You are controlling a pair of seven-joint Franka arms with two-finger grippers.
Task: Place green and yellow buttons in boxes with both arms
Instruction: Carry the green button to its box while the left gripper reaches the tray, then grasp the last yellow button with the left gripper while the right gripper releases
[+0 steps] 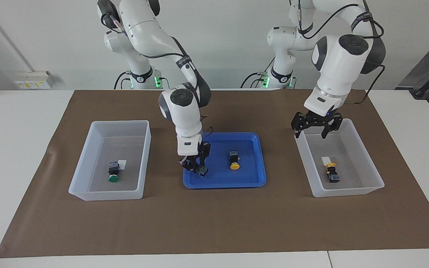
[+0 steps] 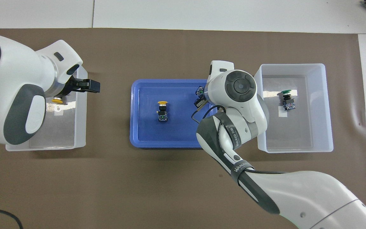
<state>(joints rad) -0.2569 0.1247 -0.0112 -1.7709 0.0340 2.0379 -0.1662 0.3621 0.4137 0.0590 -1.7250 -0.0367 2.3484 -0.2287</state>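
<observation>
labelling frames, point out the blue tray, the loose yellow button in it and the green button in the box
blue tray [image 1: 251, 182], facing view, bare floor near its rim
yellow button [image 1: 234, 166], facing view, yellow cap
green button [image 1: 113, 178], facing view, green cap
</observation>
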